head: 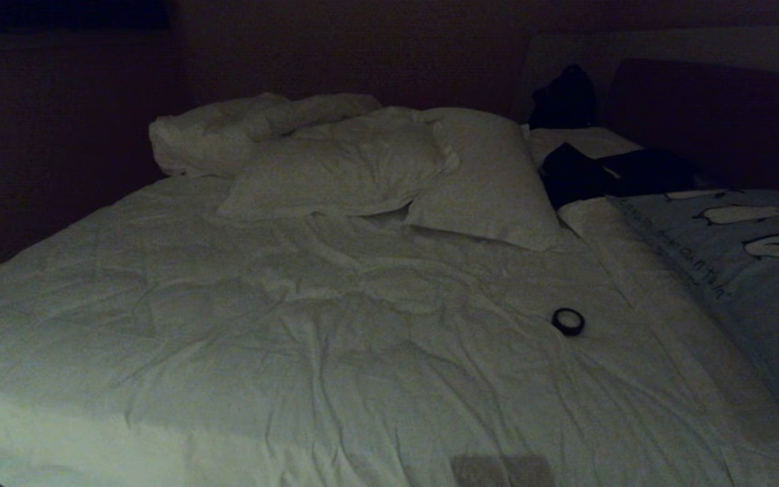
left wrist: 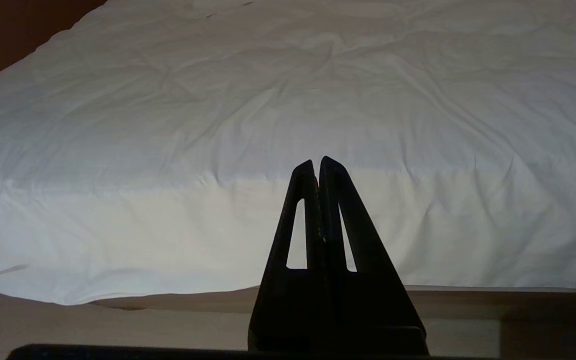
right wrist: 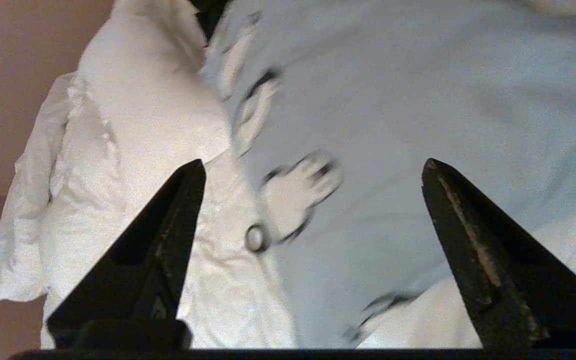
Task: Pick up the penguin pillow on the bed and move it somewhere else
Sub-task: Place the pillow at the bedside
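Black tape roll (head: 568, 321) (small), dark bag (head: 564, 98).

The penguin pillow (head: 754, 270) was a light blue-grey rectangle printed with a row of black-and-white penguins and black cursive lettering along one long edge, and it lay flat on the bed (head: 308, 325) directly beneath the right gripper (right wrist: 313, 167), whose two fingers stood wide apart above it without touching it. The bed was wide, covered with a rumpled white duvet, and stretched out ahead of the left gripper (left wrist: 316, 161), with its dark headboard (head: 714, 122) beyond the pillow.
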Tool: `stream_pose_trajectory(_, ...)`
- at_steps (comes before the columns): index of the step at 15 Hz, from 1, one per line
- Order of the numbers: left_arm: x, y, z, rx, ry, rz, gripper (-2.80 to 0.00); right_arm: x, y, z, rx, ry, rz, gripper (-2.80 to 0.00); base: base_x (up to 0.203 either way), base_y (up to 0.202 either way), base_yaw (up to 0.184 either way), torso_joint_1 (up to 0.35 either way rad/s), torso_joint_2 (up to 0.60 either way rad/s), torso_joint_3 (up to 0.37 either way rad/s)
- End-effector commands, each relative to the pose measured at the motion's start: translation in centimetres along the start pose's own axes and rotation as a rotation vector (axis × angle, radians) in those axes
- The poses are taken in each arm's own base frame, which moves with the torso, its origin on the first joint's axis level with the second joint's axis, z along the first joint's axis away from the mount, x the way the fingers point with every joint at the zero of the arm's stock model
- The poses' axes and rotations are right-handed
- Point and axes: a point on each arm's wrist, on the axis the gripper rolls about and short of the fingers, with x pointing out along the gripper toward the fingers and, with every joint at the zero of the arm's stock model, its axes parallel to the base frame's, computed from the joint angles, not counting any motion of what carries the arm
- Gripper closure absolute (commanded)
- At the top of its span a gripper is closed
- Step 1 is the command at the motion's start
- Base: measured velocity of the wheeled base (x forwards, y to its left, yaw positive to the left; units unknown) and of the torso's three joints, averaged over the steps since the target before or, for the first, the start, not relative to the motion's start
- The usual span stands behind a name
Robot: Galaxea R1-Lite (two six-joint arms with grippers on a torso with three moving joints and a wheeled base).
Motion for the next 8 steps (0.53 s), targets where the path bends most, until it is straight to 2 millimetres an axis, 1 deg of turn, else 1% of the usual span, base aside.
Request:
stream_pose_trajectory(1, 0.0, 0.0, -0.1, 0.001, 0.001, 0.0, 0.0, -2.7, 3.2, -2.2, -0.004, -0.003, 0.005, -2.8, 0.0, 0.0, 0.0, 0.0, 0.0, 0.0)
stream_pose_trajectory(3, 0.0, 0.0, 0.0, 0.001, -0.001, -0.002, 0.0, -3.7, 4.4, -3.5, -0.029, -0.011, 0.018, -2.8, 0.0, 0.0, 0.0, 0.0, 0.0, 0.0)
stream_pose_trajectory(5, 0.0, 0.0, 0.0, 0.001, 0.0, -0.001, 0.0, -4.8, 6.3, -5.8, -0.083, 0.004, 0.072, -2.8, 0.0, 0.0, 0.0, 0.0, 0.0, 0.0)
stream_pose_trajectory(6, 0.0, 0.0, -0.1, 0.001, 0.001, -0.001, 0.0, -5.0, 7.2, -7.0, -0.112, 0.033, 0.119, 0.0, 0.0, 0.0, 0.0, 0.0, 0.0, 0.0)
stream_pose_trajectory(8, 0.0, 0.0, 0.0, 0.001, -0.001, -0.002, 0.0, -5.4, 8.5, -9.0, -0.141, 0.124, 0.214, 0.0, 0.0, 0.0, 0.0, 0.0, 0.0, 0.0)
